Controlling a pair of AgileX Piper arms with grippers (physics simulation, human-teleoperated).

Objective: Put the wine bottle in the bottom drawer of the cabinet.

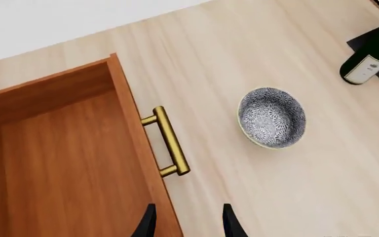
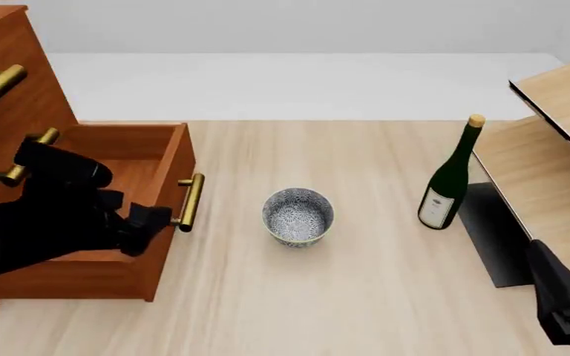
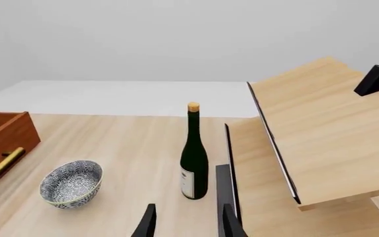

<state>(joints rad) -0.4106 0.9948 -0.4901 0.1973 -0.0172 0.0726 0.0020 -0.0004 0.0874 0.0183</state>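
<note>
Front view high, forward-down; all views share bowl (image 2: 298, 216).

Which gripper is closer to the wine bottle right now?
Right. The right gripper sits open well short of the wine bottle, which stands upright beside the slanted shelf unit. The left gripper is across the table at the bottom drawer, beyond the bowl.

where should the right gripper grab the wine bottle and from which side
Grip the wine bottle around its straight body near the label, coming in level from the near side where the right gripper sits open. It stands upright; the shelf unit is close on its right, so that side looks cramped, and the slim neck would probably be a tippier hold.
</note>
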